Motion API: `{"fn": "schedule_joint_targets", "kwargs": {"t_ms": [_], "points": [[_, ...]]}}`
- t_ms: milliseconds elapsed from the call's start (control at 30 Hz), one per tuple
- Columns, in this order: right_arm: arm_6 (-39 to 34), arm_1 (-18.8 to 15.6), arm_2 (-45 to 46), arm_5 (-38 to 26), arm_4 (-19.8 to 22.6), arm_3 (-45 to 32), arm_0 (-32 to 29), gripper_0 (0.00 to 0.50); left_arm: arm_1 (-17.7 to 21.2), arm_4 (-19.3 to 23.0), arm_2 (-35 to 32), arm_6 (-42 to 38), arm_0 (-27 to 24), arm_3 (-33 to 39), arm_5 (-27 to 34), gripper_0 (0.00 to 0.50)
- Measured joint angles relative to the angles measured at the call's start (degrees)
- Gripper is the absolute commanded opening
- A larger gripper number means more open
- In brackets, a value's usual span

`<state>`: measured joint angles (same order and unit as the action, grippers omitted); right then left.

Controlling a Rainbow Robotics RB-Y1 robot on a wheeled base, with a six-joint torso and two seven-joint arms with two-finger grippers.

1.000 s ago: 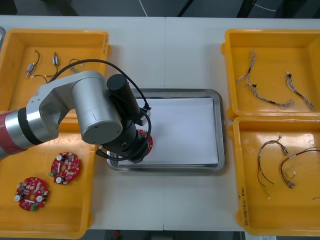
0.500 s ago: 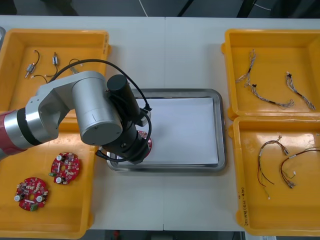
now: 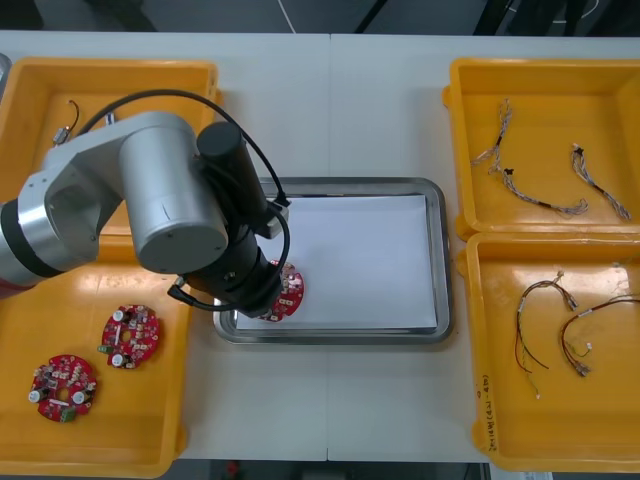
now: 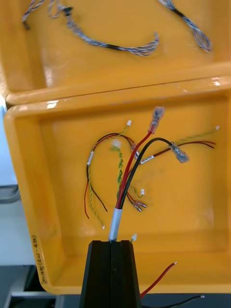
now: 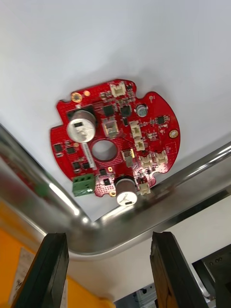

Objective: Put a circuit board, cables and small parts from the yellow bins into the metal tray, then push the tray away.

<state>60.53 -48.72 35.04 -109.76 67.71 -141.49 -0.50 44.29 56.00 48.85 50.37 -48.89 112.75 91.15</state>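
Only one circuit board [image 3: 288, 290] lies in the tray [image 3: 442, 260].

The right end effector [image 4: 111, 243] was seen with its black fingers pressed together on a grey-sleeved cable [image 4: 126, 187] of one red and one black wire, which was raised over the nearer yellow bin [image 4: 29, 192]. Thin red and yellow cables [image 4: 119, 171] were spread in that bin. Twisted blue and white cables [image 4: 120, 46] were laid in the farther bin [image 4: 192, 67].

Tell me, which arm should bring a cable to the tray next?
The right. The right gripper is shut on a red and black cable above a yellow bin. The left gripper hangs open over the metal tray, a circuit board lying inside.
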Motion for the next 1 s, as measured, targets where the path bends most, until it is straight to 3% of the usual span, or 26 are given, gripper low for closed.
{"fn": "schedule_joint_targets", "kwargs": {"t_ms": [133, 400, 533, 733, 1000], "points": [[4.43, -0.47, -0.08, -0.02, 0.67, -1.48, 0.41, 0.000, 0.00, 1.26, -5.53, 0.00, 0.00, 1.98, 4.57, 0.500], [10.04, -4.78, -2.23, -0.03, 1.39, -4.86, 1.20, 0.000, 0.00, 3.30, -16.50, -0.01, 0.00, 4.08, 13.05, 0.500], [10.31, -5.89, -3.72, -0.03, 4.30, -5.04, 2.76, 0.000, 0.01, 3.64, -21.18, -0.01, 0.00, 4.08, 16.09, 0.500], [10.33, -5.97, -4.54, -0.04, 9.31, -5.05, 5.85, 0.000, 0.11, 3.96, -26.86, 0.00, 0.00, 2.99, 18.26, 0.500], [11.18, -5.98, -7.46, -0.04, 10.04, -5.05, 8.76, 0.000, 0.19, 3.64, -32.52, 0.37, 0.00, -3.82, 18.34, 0.500]]}}
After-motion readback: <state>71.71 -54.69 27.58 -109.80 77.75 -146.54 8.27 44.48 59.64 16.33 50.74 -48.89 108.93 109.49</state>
